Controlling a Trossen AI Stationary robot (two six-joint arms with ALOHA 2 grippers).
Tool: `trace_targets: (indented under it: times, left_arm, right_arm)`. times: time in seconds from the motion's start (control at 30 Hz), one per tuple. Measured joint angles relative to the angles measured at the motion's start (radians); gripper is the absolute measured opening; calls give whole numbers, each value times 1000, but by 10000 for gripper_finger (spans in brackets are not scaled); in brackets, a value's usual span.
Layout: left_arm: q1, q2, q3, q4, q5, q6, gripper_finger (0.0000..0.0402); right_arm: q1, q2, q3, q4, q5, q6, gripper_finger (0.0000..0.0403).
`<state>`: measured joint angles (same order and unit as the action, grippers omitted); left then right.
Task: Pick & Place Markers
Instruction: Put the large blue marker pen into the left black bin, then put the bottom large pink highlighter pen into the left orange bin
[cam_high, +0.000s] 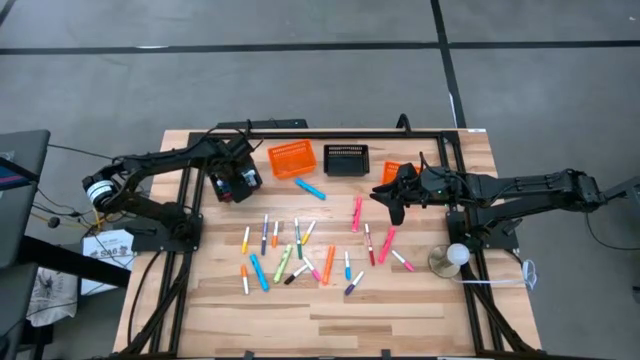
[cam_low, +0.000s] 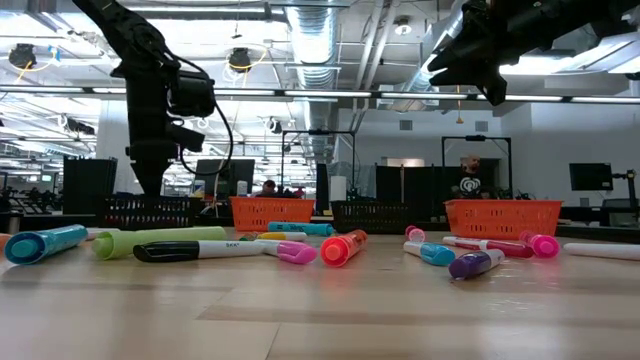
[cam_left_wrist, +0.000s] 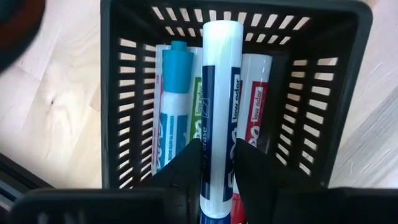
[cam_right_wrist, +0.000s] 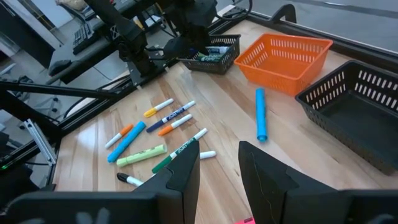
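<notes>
Marker (cam_left_wrist: 219, 106) in left claw (cam_left_wrist: 217, 163), basket (cam_left_wrist: 118, 93) hides lower end

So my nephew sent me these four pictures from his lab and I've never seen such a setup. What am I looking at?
It is a two-armed robot at a wooden table, sorting markers into baskets. One picture looks straight down from above, one looks level across the tabletop, and the other two come from small cameras on each arm's wrist.

Many colored markers lie scattered on the table. Along the far edge stand orange baskets and a black basket.

The left end effector grips a white marker between its two fingers, over a small black basket that already holds a blue-capped and a red-labelled marker. The right end effector hangs above the table with nothing between its fingers.
</notes>
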<state>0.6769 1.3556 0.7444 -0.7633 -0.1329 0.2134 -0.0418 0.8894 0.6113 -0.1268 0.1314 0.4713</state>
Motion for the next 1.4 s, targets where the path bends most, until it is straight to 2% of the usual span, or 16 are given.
trace_targets:
  times: [0.17,0.47,0.6,0.73,0.93,1.1,1.23,1.4]
  left_arm:
    - [0,0,0,-5,1,-6,100]
    - [-2,-10,0,-12,1,-12,164]
    - [-12,-76,0,-17,-2,-69,182]
    - [-51,-203,0,-19,13,-159,188]
    - [-182,-420,0,-17,132,-338,186]
    - [-336,-542,0,-6,137,-536,186]
    - [-473,-567,0,42,127,-643,186]
    - [-643,-539,0,154,35,-707,186]
  right_arm:
    - [0,0,0,0,0,0,102]
    - [0,0,0,0,-1,0,102]
    - [0,0,0,0,-3,0,102]
    - [0,0,0,0,-4,0,102]
    - [0,0,0,0,-5,0,102]
    - [0,0,0,0,-47,-1,102]
    - [1,0,0,0,-112,-1,102]
    - [2,0,0,0,-187,0,102]
